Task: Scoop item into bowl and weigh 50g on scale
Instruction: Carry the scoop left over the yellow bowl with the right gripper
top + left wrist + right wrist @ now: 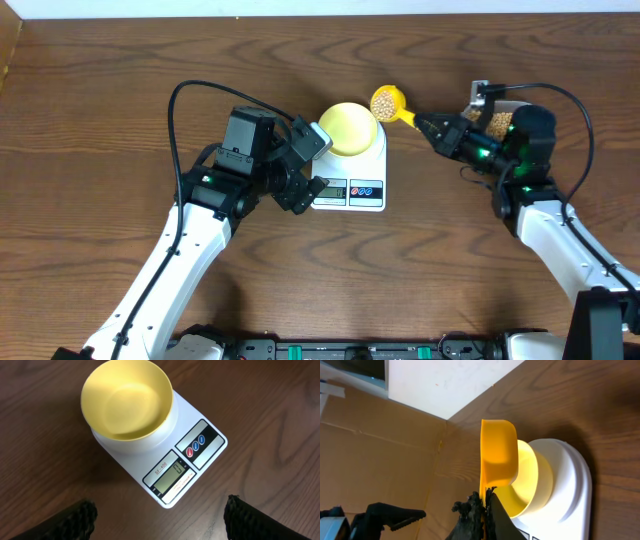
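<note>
The pale yellow-green bowl stands empty on the white scale, whose display and buttons face the front; both show in the left wrist view, bowl and scale. My right gripper is shut on the handle of a bright yellow scoop filled with tan beans, held just right of the bowl's rim. In the right wrist view the scoop hangs beside the bowl. My left gripper is open and empty at the scale's left front corner.
A clear tub of beans sits behind my right wrist at the right. The brown wooden table has a cardboard wall along its left edge.
</note>
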Robot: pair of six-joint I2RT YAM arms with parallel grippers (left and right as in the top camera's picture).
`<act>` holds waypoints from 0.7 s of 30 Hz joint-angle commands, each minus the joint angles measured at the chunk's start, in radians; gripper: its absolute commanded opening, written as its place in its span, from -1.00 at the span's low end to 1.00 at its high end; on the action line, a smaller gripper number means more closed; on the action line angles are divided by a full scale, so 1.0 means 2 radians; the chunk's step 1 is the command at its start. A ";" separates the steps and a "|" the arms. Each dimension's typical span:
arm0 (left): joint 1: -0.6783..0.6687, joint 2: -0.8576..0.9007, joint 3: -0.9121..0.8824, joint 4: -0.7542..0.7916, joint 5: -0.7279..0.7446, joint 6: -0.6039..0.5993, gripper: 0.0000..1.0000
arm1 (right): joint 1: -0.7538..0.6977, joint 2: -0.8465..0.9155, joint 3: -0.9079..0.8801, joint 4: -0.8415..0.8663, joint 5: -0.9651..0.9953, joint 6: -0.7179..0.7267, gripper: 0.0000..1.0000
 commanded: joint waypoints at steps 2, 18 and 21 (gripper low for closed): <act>0.002 -0.004 -0.003 0.000 -0.001 0.008 0.68 | 0.018 0.003 0.005 0.003 0.034 -0.009 -0.98; 0.002 -0.004 -0.003 0.000 -0.001 0.008 0.68 | 0.066 0.003 0.005 0.000 0.082 -0.111 -0.98; 0.002 -0.004 -0.003 0.000 -0.001 0.008 0.68 | 0.071 0.003 0.005 -0.002 0.097 -0.112 -0.98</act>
